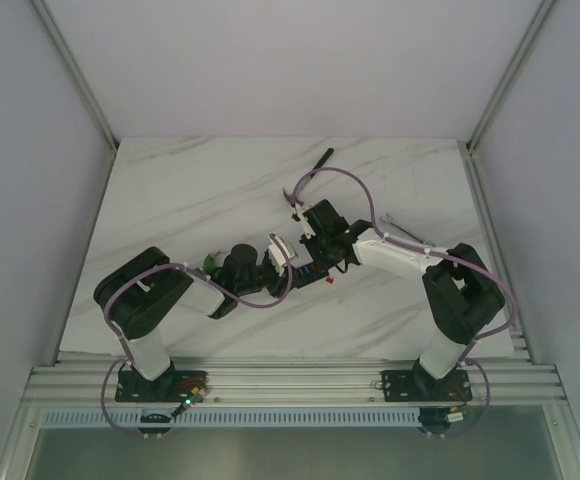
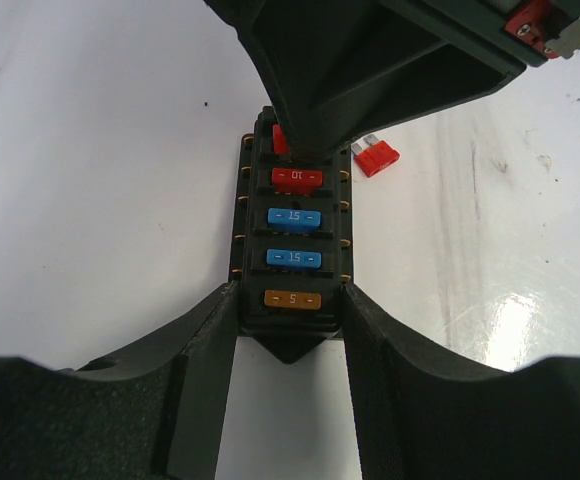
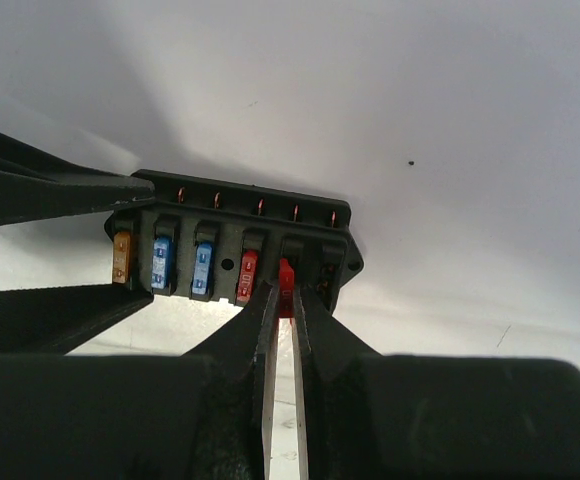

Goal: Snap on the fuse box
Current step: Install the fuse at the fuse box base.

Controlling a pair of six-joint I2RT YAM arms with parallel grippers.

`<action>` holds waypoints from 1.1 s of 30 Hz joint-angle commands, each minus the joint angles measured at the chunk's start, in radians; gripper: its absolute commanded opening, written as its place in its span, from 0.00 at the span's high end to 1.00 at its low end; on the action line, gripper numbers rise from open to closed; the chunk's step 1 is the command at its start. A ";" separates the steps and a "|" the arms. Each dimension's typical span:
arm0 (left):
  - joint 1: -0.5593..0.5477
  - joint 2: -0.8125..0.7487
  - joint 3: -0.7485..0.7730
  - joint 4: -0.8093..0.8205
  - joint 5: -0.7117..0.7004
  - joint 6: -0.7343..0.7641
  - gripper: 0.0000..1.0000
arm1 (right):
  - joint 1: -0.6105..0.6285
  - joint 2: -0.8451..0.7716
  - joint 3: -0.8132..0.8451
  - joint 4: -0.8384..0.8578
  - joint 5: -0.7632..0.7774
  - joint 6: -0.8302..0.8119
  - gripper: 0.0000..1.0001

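The fuse box [image 2: 292, 230] is a small black block lying flat on the white table. Its face carries an orange fuse, two blue fuses and a red one; it also shows in the right wrist view [image 3: 230, 250] and the top view [image 1: 310, 268]. My left gripper [image 2: 290, 310] is shut on the box's near end, by the orange fuse. My right gripper [image 3: 286, 300] is shut on a red fuse [image 3: 286, 282], held upright in a slot near the box's other end. From the left wrist view the right gripper [image 2: 310, 120] covers that end.
A loose red fuse [image 2: 375, 157] lies on the table just right of the box. A small green part [image 1: 210, 262] sits beside the left arm. A thin black tool [image 1: 322, 158] lies at the back and a grey metal tool [image 1: 405, 228] at the right.
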 commanded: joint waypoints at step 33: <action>0.007 0.021 0.004 -0.055 0.011 -0.007 0.46 | 0.025 0.024 0.046 -0.047 0.063 0.077 1.00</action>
